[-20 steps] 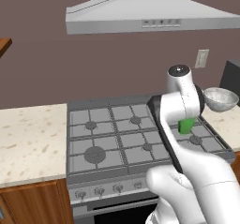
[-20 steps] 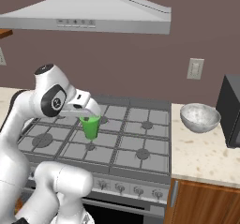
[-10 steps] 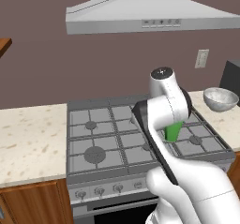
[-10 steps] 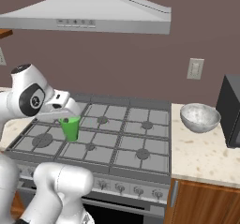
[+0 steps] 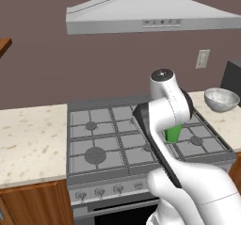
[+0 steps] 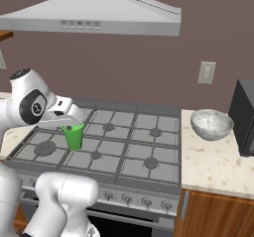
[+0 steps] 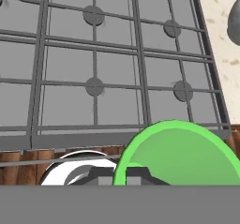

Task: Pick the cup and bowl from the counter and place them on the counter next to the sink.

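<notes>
Hand point(image 6: 71, 125) clamped on cup point(image 6: 74, 137) above stovetop point(image 6: 129, 142).

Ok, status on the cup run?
Hand shut on cup, held over the stove. Bowl waiting on counter. Nothing in the way.

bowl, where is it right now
The bowl sits on the counter to the right of the stovetop, just left of the dark appliance; in the left base view it is at the far right edge.

The white arm point(image 6: 27, 107) reaches forward, bent at the elbow, its fingers point(image 6: 71, 123) closed.
</notes>
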### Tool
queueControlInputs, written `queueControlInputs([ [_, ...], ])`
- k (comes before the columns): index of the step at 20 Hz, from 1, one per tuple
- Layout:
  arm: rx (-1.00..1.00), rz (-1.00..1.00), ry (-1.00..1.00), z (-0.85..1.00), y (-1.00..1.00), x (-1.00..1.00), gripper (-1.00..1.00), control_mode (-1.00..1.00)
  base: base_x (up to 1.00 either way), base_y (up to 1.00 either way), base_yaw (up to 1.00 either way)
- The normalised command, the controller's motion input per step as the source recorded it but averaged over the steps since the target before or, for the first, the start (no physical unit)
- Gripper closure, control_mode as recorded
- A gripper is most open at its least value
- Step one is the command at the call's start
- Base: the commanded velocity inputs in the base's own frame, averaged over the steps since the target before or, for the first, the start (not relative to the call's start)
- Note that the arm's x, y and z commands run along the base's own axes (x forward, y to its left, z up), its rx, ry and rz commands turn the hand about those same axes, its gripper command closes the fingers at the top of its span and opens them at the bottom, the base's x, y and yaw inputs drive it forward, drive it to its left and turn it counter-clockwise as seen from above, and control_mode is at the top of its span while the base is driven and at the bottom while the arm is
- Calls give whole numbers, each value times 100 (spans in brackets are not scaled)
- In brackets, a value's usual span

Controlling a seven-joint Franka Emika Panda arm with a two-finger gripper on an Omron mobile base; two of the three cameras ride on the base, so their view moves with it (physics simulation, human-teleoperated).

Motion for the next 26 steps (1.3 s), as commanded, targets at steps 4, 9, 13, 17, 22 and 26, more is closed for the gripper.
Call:
queueControlInputs([
  [4, 0, 0, 0, 0, 0, 0, 100, 100, 0, 0, 0],
  [9, 0, 0, 0, 0, 0, 0, 100, 100, -69, 3, 0],
  [13, 0, 0, 0, 0, 0, 0, 100, 100, -61, 0, -2],
  [17, 0, 0, 0, 0, 0, 0, 100, 100, 11, 4, 31],
  [22, 0, 0, 0, 0, 0, 0, 100, 100, 0, 21, 94],
  [26, 0, 0, 0, 0, 0, 0, 100, 100, 0, 26, 100],
])
